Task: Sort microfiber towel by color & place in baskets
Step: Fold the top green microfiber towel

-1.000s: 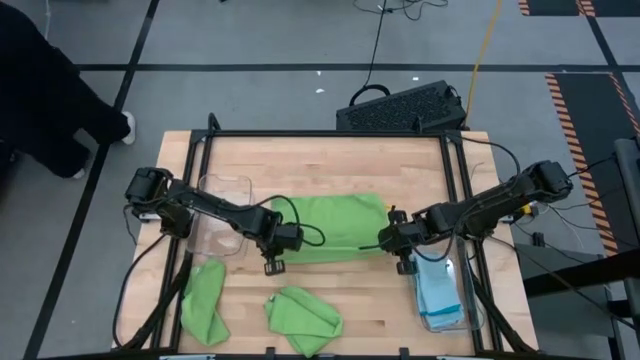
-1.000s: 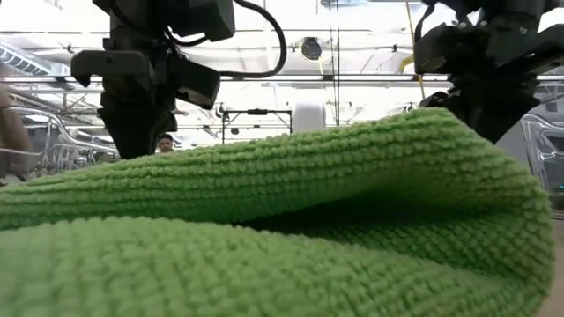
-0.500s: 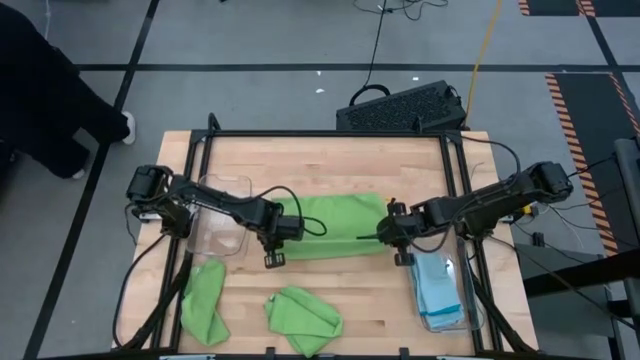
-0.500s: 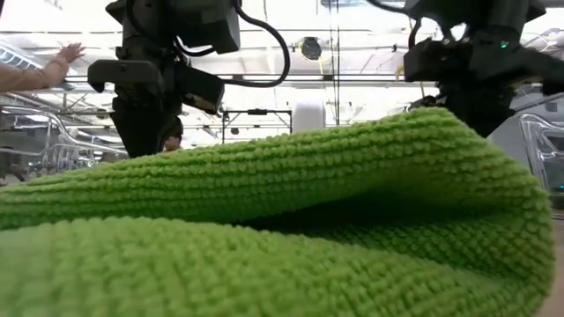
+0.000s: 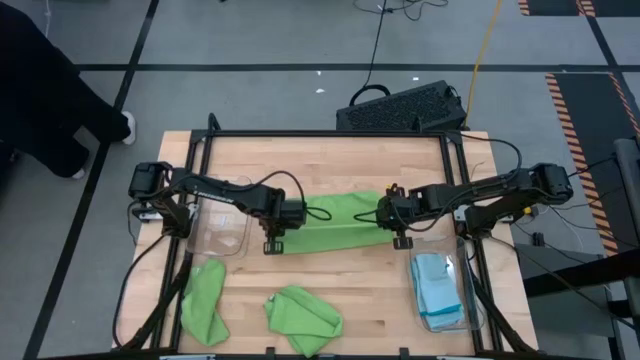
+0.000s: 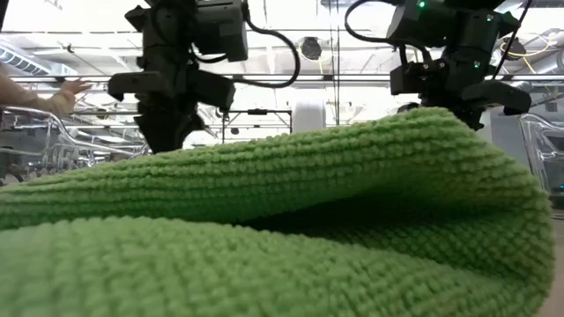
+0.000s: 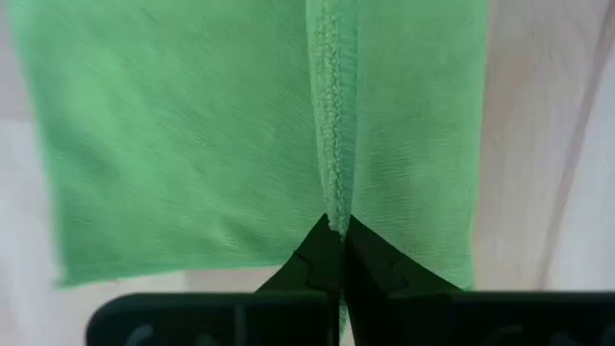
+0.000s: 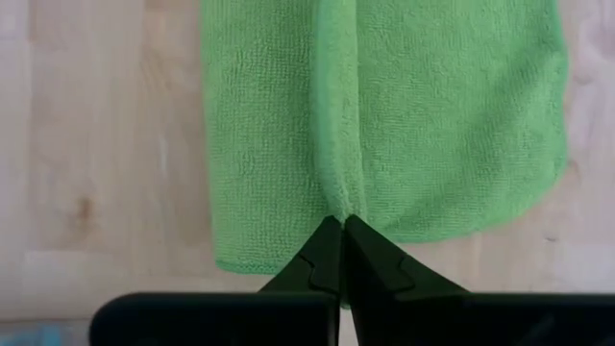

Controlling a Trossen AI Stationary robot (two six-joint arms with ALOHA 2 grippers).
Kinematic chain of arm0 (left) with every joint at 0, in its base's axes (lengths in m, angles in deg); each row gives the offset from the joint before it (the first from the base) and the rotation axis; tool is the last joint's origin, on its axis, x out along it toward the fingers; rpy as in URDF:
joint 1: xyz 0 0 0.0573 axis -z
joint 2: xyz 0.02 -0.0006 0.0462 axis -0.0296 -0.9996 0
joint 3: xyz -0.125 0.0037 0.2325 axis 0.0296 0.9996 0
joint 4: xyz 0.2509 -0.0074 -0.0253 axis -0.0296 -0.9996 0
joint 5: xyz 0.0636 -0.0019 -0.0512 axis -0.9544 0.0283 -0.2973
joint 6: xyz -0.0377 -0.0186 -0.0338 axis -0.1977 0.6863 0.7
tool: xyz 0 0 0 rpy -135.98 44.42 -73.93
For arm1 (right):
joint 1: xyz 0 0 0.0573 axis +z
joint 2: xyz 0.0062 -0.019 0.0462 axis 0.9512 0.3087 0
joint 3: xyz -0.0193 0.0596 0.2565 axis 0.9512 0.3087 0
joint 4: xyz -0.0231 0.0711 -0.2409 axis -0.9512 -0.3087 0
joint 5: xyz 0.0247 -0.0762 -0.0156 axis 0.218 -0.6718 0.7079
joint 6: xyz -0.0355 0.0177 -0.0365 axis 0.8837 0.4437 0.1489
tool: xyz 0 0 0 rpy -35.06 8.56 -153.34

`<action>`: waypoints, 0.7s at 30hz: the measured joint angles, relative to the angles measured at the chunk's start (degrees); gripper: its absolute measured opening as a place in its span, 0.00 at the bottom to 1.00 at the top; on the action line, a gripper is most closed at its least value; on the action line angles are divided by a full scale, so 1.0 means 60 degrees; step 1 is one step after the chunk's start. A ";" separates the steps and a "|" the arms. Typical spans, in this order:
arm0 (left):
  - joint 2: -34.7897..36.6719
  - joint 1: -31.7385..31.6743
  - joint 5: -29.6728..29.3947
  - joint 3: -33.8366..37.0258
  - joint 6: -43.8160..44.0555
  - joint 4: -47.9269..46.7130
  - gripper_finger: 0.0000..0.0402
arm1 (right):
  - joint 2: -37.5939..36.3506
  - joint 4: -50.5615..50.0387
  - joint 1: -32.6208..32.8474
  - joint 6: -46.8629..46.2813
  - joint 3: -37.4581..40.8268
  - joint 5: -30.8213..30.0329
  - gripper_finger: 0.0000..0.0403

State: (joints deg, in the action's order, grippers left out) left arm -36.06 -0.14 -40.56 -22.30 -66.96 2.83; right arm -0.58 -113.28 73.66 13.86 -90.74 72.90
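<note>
Both arms are mid-fold on the green towel (image 5: 335, 223) lying at the middle of the table (image 5: 320, 155); the left gripper (image 5: 272, 232) is clamped on the cloth's left end and the right gripper (image 5: 400, 228) on its right end, each pinching a raised hem between closed fingers, as both wrist views show; the next move, I judge, calls for carrying the pinched edge across evenly, then lifting the folded cloth to the clear basket (image 5: 222, 215) near the left edge, which looks empty; the basket (image 5: 440, 292) toward the front right corner holds blue towels (image 5: 432, 285); two more green towels (image 5: 305, 318) lie by the front edge; the low view is filled by green cloth, hiding the tabletop and both baskets, and how many blue towels are stacked cannot be made out.
</note>
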 joint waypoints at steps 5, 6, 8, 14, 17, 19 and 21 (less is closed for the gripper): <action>0.0004 -0.0367 -0.0648 -0.0599 -0.1064 -0.0135 0.04 | -0.0009 -0.0090 -0.0354 0.0206 -0.0016 -0.0288 0.00; 0.0004 -0.0472 -0.0728 -0.0683 -0.1232 -0.0132 0.04 | -0.0012 -0.0133 -0.0404 0.0237 -0.0019 -0.0411 0.00; 0.0004 -0.0683 -0.0869 -0.0755 -0.1432 -0.0095 0.03 | -0.0015 -0.0245 -0.0481 0.0301 -0.0026 -0.0578 0.00; 0.0004 -0.1213 -0.0908 -0.0759 -0.1526 -0.0119 0.03 | -0.0022 -0.0108 -0.0689 0.0363 -0.0030 -0.0921 0.01; 0.0004 -0.1361 -0.1045 -0.0759 -0.1595 -0.0138 0.03 | -0.0022 0.0094 -0.0835 0.0406 -0.0036 -0.1362 0.01; 0.0004 -0.1457 -0.1077 -0.0759 -0.1596 -0.0182 0.01 | -0.0011 0.0224 -0.0921 0.0428 -0.0023 -0.1491 0.01; 0.0004 -0.1527 -0.1080 -0.0759 -0.1587 -0.0245 0.01 | -0.0004 0.0341 -0.0971 0.0445 -0.0015 -0.1501 0.01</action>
State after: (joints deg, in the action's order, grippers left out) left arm -36.04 -9.31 -47.04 -26.85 -76.48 1.36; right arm -0.60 -111.23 67.83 16.53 -90.83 63.90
